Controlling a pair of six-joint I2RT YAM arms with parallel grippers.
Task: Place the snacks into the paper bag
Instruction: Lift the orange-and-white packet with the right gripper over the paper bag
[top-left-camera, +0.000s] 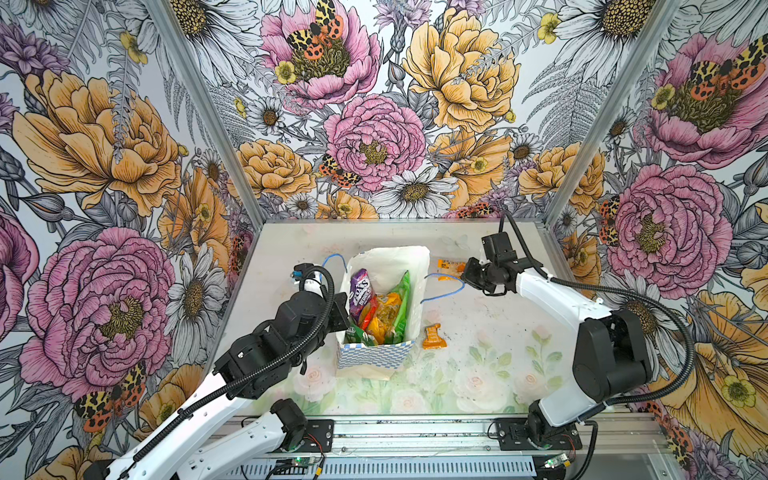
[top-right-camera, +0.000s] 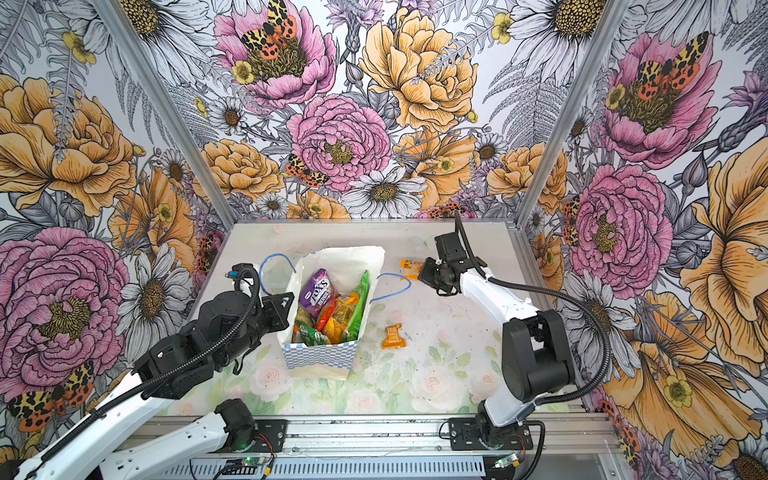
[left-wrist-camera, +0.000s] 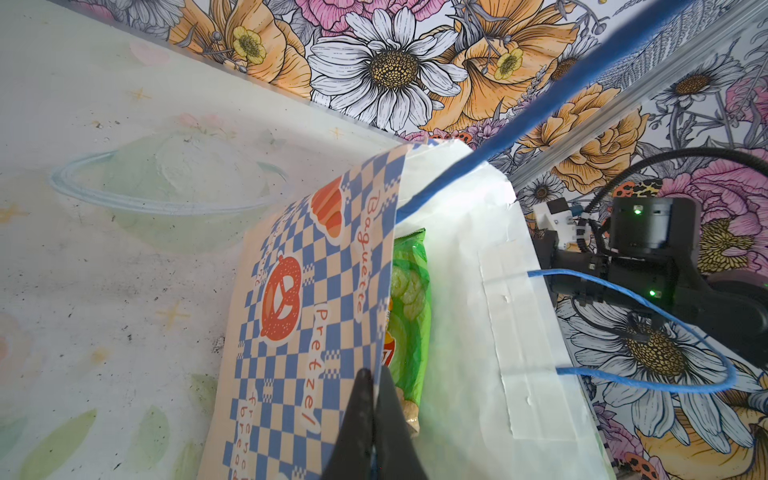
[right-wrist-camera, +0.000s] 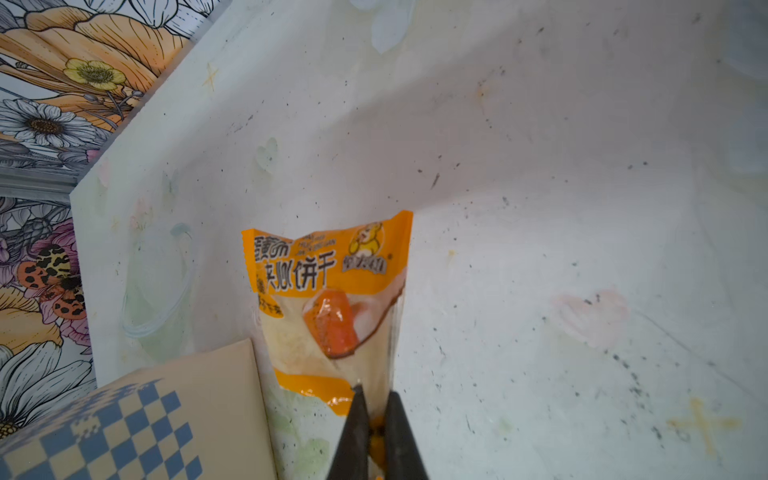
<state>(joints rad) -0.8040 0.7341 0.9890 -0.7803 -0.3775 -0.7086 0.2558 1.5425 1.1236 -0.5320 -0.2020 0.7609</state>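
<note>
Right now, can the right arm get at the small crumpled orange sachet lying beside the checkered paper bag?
Probably yes: the crumpled orange sachet lies unobstructed on that arm's side, but the right tool grips another orange packet.

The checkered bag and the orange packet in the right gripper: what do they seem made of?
Checkered bag: likely matte paper; printed outside, plain white inside, stiff folds. Orange packet: likely thin plastic film; creased, with a slight sheen.

Bold floral wallpaper (top-left-camera: 374, 137) encloses a pale, scuffed, flower-printed tabletop (top-left-camera: 478, 374) on three sides.
</note>
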